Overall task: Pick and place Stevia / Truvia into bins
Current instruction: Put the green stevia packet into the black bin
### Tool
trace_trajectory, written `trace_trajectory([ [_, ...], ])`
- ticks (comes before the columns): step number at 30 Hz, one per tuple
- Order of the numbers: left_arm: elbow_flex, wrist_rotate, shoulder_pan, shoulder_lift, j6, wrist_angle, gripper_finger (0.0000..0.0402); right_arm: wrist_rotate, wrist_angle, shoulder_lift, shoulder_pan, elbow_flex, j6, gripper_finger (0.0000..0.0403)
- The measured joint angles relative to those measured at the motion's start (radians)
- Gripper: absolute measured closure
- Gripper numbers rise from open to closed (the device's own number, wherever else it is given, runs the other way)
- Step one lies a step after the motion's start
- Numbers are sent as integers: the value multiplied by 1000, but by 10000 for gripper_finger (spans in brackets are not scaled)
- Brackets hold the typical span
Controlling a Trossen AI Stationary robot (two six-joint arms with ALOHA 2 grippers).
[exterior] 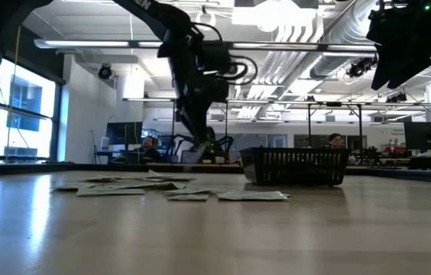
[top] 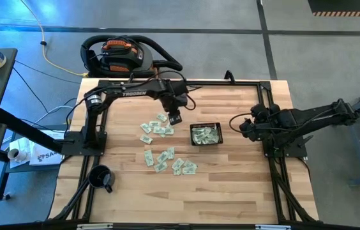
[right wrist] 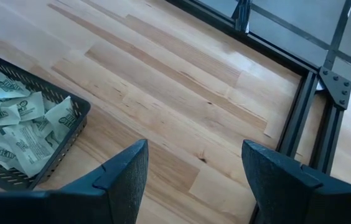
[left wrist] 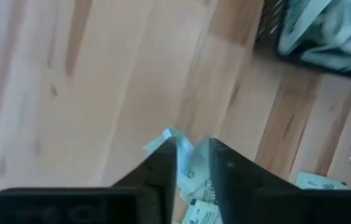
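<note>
left claw (left wrist: 193,163): holding nothing yet, fingers opening — over the upper sachet cluster, low to the table (top: 244,191)
basket (top: 205,135): just beside the left claw, on its right-arm side (already part full)
loose sachets (top: 167,160): scattered left of and below the basket in the high view
nearer arm: left — right claw (right wrist: 191,180) waits spread, well apart past the basket's far side
next, likely: pick up a sachet, then short carry sideways to the basket

A grey concrete floor (top: 231,51) surrounds the table; a tall window (exterior: 18,114) brightens the far left; white ducts (exterior: 307,30) and strip lights (exterior: 108,44) cross the ceiling; distant desks carry monitors (exterior: 427,136)
</note>
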Motion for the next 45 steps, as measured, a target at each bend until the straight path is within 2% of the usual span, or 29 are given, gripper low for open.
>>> trace_trajectory([
  [7, -47, 0, 0, 0, -38, 5, 207, 3, -4, 0, 0, 0, -3, 153],
  [16, -46, 30, -3, 13, -22, 122, 206, 5, -6, 0, 0, 0, -3, 153],
  [22, -47, 32, -62, 77, 41, 178, 189, 2, -7, 0, 0, 0, 1, 153],
  [30, -47, -167, -113, 138, 41, 214, 150, -20, -10, 0, 0, 0, 8, 153],
  [35, -40, -172, -111, 140, 22, 193, 148, -21, -10, 0, 0, 0, 11, 153],
  [41, 51, -139, -111, 140, 11, 55, 164, -24, -10, 0, 0, 0, 12, 153],
  [45, 95, -106, -105, 140, 32, 62, 171, -22, -13, 0, -1, 0, 12, 153],
])
